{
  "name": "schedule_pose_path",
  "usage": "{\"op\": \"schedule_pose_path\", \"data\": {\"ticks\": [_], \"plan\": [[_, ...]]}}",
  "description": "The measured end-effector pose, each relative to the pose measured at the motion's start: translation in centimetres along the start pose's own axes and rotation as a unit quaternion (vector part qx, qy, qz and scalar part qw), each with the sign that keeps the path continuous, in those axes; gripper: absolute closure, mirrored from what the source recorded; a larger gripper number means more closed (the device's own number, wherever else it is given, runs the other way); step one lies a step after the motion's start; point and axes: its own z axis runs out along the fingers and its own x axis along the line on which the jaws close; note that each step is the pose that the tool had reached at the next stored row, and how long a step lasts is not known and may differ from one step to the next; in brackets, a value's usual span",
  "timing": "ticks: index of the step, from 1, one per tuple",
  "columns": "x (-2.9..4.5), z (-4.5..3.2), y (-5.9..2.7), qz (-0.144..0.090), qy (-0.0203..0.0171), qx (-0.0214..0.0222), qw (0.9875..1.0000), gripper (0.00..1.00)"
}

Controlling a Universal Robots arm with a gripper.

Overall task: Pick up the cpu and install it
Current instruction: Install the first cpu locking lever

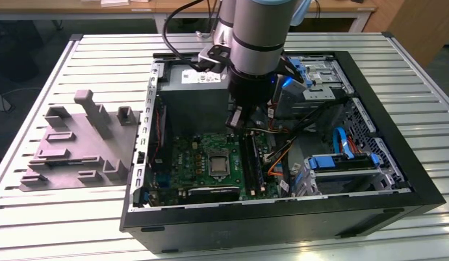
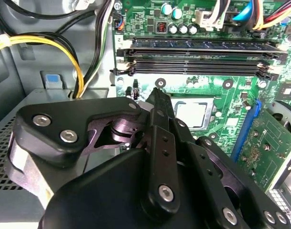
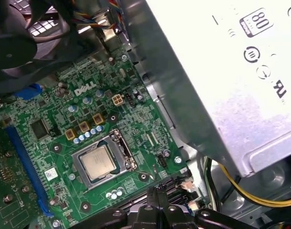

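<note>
The cpu (image 3: 96,162), a dull silver square, lies flat inside the motherboard socket (image 3: 120,151) in the open computer case. In the exterior view the socket (image 1: 218,163) sits mid-board, below the arm. My gripper (image 1: 237,122) hangs above the board's far edge, a short way from the socket, and holds nothing. Its fingers meet at the tip (image 2: 157,91), and part of the cpu (image 2: 195,112) shows just past them. In the first wrist view the gripper (image 3: 166,192) is beside the memory slots, apart from the cpu.
The black case wall (image 1: 398,163) rings the board. A grey power supply (image 3: 231,71) stands close beside the gripper. Memory sticks (image 2: 197,57), yellow and black cables (image 2: 78,67) and a blue drive cage (image 1: 341,162) crowd the case. A grey plastic fixture (image 1: 79,147) rests on the slatted table at the exterior view's left.
</note>
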Motion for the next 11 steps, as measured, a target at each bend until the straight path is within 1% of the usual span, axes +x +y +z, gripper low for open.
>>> {"op": "schedule_pose_path", "data": {"ticks": [11], "plan": [[-0.66,0.22,0.34,0.000,-0.0002,-0.0001,1.0000,0.89]]}}
